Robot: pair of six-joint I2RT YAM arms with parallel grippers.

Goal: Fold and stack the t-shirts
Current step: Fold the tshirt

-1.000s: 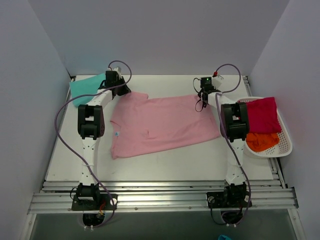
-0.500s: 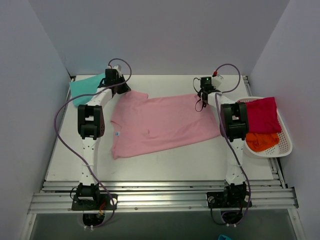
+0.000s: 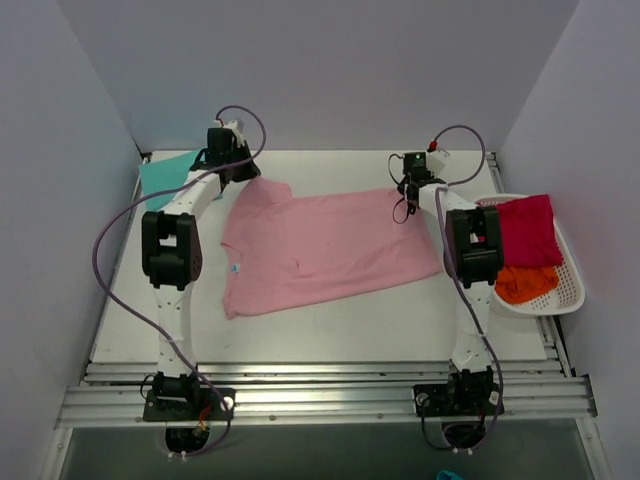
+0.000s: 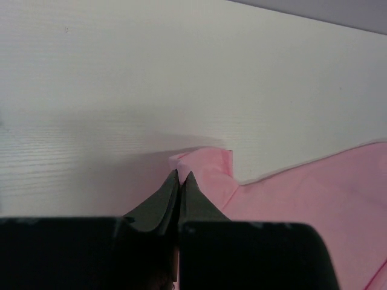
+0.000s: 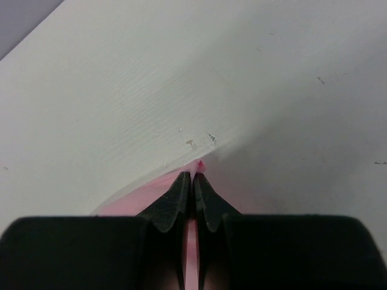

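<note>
Two hands pinch the far edge of the light pink t-shirt (image 3: 320, 250), which lies spread out in the middle of the surface (image 3: 350, 335). The fingers of the left hand (image 4: 181, 176) are pressed together on a small bunched corner of pink cloth. The right hand (image 5: 193, 176) is clamped the same way on the other far corner. Off at the far left lies the teal t-shirt (image 3: 160, 178). The crimson t-shirt (image 3: 525, 228) and the orange t-shirt (image 3: 520, 285) sit in the white basket (image 3: 572, 295) at the right edge.

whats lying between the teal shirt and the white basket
The pink t-shirt, spread flat between the teal shirt and the white basket; the top view shows it.
</note>
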